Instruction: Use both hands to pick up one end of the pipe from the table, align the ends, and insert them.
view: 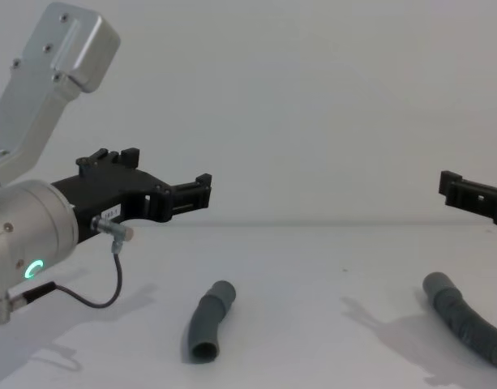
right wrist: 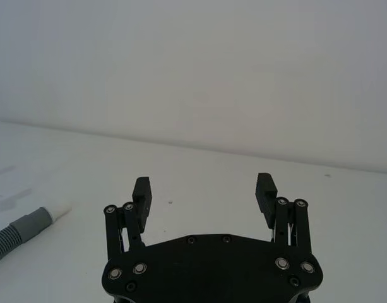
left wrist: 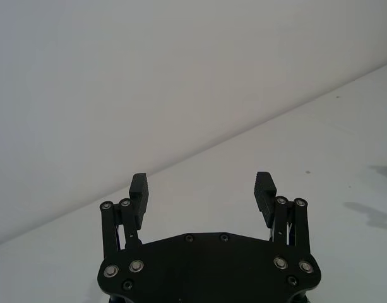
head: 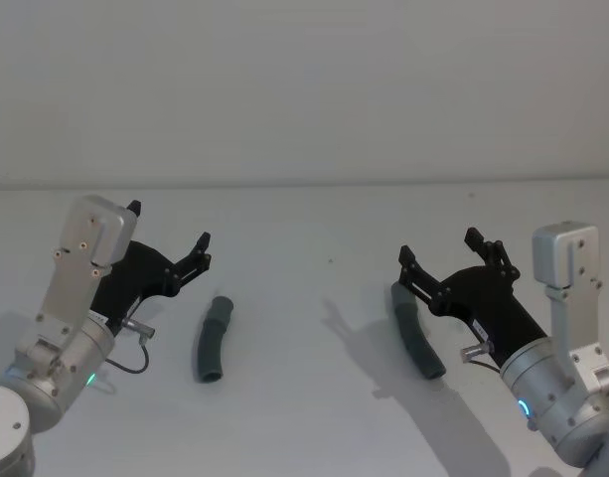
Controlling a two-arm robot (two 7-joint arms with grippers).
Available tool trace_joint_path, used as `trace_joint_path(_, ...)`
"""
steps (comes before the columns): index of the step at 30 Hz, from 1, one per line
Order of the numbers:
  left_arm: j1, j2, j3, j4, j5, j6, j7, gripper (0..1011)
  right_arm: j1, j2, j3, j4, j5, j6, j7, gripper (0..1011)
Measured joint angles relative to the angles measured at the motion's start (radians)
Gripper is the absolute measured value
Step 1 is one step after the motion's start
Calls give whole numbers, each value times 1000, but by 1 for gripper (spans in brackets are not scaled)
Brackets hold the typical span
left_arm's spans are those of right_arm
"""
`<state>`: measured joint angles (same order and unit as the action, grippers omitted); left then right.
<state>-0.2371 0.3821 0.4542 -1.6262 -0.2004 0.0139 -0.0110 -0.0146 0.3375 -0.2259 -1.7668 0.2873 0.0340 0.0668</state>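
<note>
Pre-grasp step: the left gripper (head: 170, 227) and right gripper (head: 440, 246) are hovering open above the desk (head: 304, 407). Next they are needing to lower onto the left hose (head: 212, 338) and right hose (head: 415, 333).

No writing can be read. A small white label (view: 110, 212) sits on the side of the left gripper (view: 167, 170), just ahead of its wrist. Its print is illegible.

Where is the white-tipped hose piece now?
The white-tipped hose piece lies on the table at the robot's right, in the head view beside the open right hand, apart from the other hose piece.
</note>
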Motion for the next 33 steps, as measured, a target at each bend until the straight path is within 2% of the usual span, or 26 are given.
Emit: trace_joint_path(33, -2, -5, -4, 2, -7, 3, -5, 1001, 0, 0, 0, 0, 0, 0, 0, 1004)
